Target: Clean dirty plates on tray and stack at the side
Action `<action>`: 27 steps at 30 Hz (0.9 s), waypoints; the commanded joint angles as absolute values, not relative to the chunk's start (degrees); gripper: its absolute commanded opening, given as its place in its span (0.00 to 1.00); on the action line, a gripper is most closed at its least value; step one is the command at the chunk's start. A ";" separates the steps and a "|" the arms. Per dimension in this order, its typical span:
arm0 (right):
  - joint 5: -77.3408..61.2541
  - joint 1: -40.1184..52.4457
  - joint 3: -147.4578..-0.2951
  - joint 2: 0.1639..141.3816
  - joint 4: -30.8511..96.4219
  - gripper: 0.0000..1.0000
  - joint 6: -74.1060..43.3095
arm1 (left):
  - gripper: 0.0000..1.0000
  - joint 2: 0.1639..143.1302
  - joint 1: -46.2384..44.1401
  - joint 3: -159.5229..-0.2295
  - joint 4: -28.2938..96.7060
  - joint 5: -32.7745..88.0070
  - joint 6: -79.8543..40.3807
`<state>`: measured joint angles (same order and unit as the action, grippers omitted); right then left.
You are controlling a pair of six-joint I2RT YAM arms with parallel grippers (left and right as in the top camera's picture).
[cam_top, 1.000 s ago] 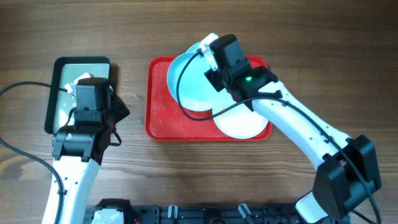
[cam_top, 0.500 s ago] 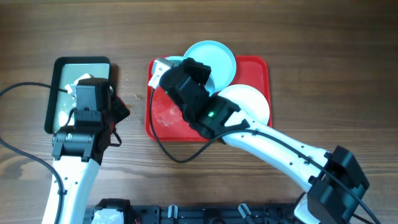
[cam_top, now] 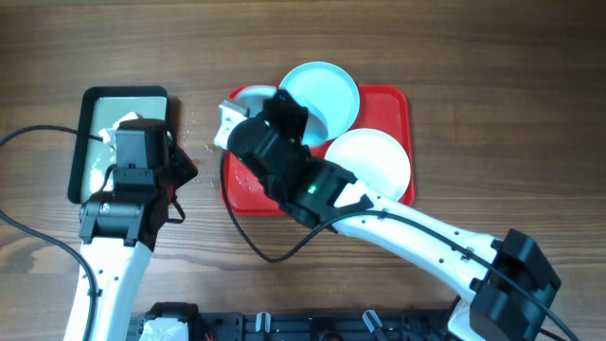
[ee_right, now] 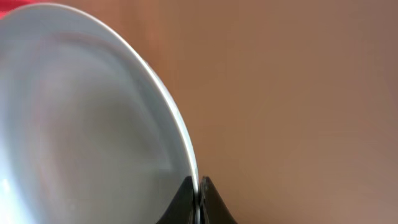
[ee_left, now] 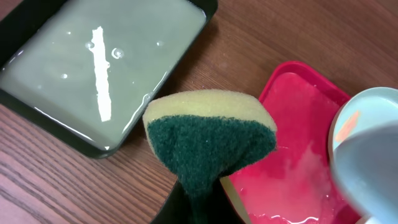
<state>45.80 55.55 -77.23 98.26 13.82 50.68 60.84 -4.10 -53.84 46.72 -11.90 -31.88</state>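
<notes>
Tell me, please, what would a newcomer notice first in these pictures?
The right gripper pinches the rim of a pale plate above the left end of the red tray. A turquoise plate and a white plate lie on that tray. At the left, the left gripper holds a yellow-green sponge by the black tray of pale liquid.

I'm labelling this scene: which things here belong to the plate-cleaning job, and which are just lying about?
Job: red tray, blue plate, white plate, held plate, sponge, black tray.
Lying about: cable.
</notes>
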 commanded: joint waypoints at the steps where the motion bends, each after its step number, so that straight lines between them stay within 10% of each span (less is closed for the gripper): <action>1: 11.18 49.39 -77.19 97.38 23.88 0.04 37.41 | 0.04 60.75 -3.73 -53.63 46.57 -11.42 -32.40; 15: -18.11 -2.76 -77.23 96.88 26.74 0.04 -11.27 | 0.04 60.77 -3.73 -53.63 46.54 -11.62 -31.97; 27: -12.56 -22.41 -77.12 111.50 33.56 0.04 -14.09 | 0.04 61.14 -3.73 -53.58 46.63 -11.60 -31.94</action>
